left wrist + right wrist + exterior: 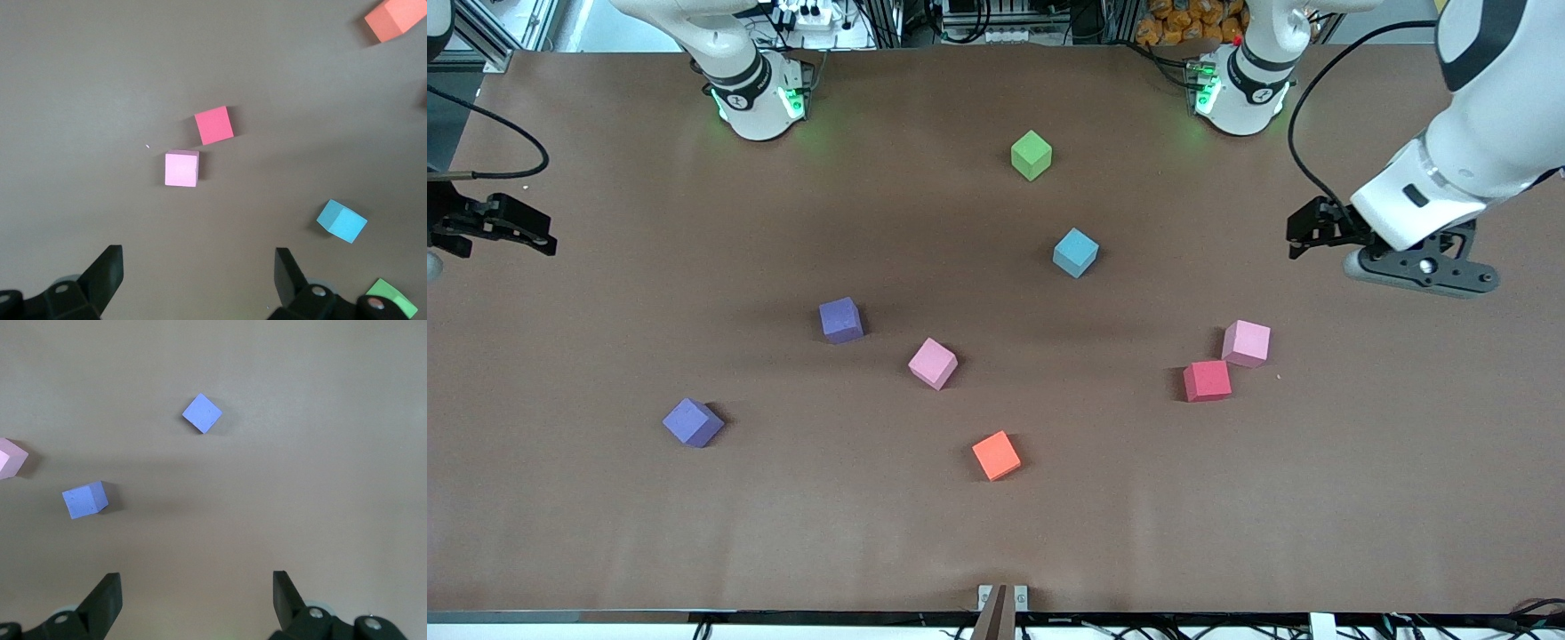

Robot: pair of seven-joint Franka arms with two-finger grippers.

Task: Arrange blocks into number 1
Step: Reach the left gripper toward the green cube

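Several blocks lie scattered on the brown table. The green block (1032, 155) is closest to the robots' bases, and the light blue one (1075, 252) sits a little nearer the front camera. Mid-table are a purple block (841, 320) and a pink block (933, 363). A second purple block (692, 422) and the orange block (996, 455) lie nearest the camera. The red block (1207, 380) touches another pink block (1246, 343) toward the left arm's end. My left gripper (1305, 231) hangs open over that end. My right gripper (520, 233) hangs open over the right arm's end.
In the left wrist view the red block (214, 125), pink block (181, 169) and light blue block (341, 221) lie ahead of the open left gripper (198, 270). The right wrist view shows both purple blocks (202, 413) (85, 500) ahead of the open right gripper (197, 590).
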